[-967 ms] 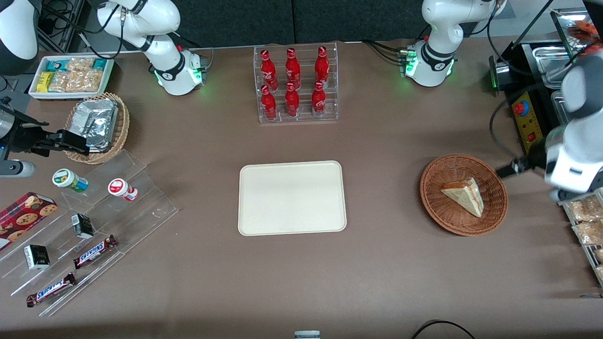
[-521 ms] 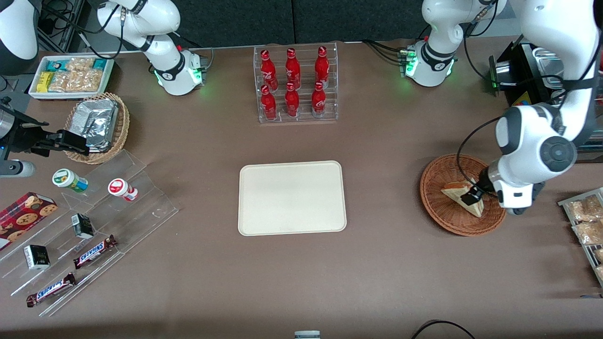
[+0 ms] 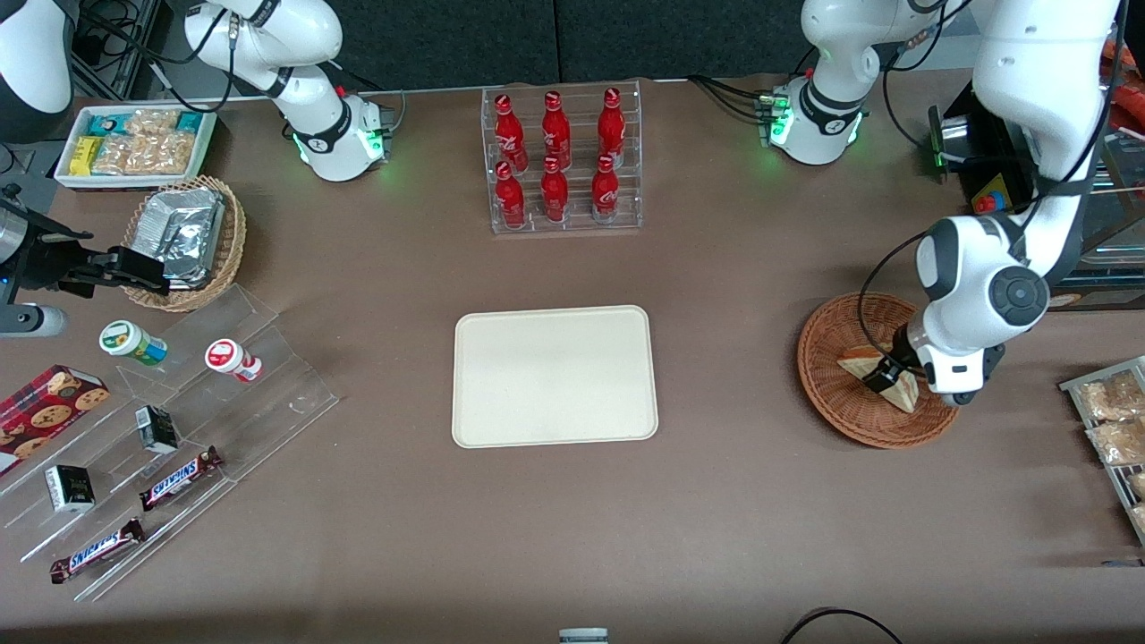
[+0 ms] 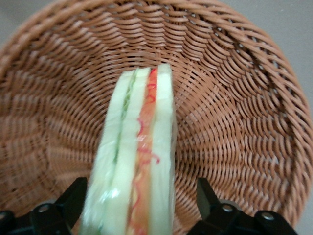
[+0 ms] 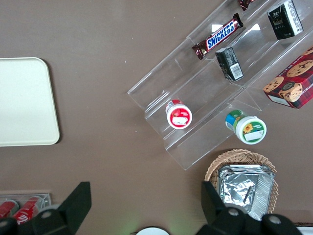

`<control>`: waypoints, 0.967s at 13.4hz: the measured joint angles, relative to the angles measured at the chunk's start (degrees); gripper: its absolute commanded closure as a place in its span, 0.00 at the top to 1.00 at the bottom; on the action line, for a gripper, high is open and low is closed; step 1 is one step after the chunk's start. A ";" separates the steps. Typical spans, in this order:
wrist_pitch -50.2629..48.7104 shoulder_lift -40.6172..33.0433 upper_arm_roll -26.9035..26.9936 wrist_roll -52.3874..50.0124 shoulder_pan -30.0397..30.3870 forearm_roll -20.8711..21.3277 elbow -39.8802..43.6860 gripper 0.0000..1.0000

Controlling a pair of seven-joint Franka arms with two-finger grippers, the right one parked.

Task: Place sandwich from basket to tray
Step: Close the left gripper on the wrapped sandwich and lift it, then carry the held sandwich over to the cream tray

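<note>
The sandwich [image 3: 856, 361], a pale wedge with orange-red and green layers along its edge, lies in the reddish-brown wicker basket [image 3: 827, 402] toward the working arm's end of the table. My left gripper [image 3: 886, 375] is down inside the basket, open, with one finger on each side of the wedge. In the left wrist view the sandwich [image 4: 139, 147] runs between the fingers [image 4: 73, 193], with a gap of basket [image 4: 234, 122] weave showing beside one finger. The cream tray [image 3: 555, 376] sits bare at the table's middle and shows in the right wrist view as well, the tray [image 5: 24, 98].
A clear rack of red bottles [image 3: 562, 161] stands farther from the camera than the tray. Toward the parked arm's end are an acrylic stand with snacks [image 3: 170, 429], a tan basket of foil packets [image 3: 183, 237] and a white box [image 3: 134, 148]. Packets in a tray [image 3: 1109, 420] lie beside the reddish-brown basket.
The left arm came down into the basket. Its gripper now straddles the sandwich, slightly nearer the tray than half a second ago.
</note>
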 measured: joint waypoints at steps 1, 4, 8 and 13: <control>1.15 1.03 0.03 -0.05 0.01 0.00 0.02 0.01; 1.44 0.93 0.10 -0.09 0.04 0.00 1.07 0.00; -16.94 -1.52 -2.25 -0.09 -0.74 -0.18 13.45 0.00; -37.60 -2.37 -8.04 -2.46 -8.66 -3.77 32.96 0.00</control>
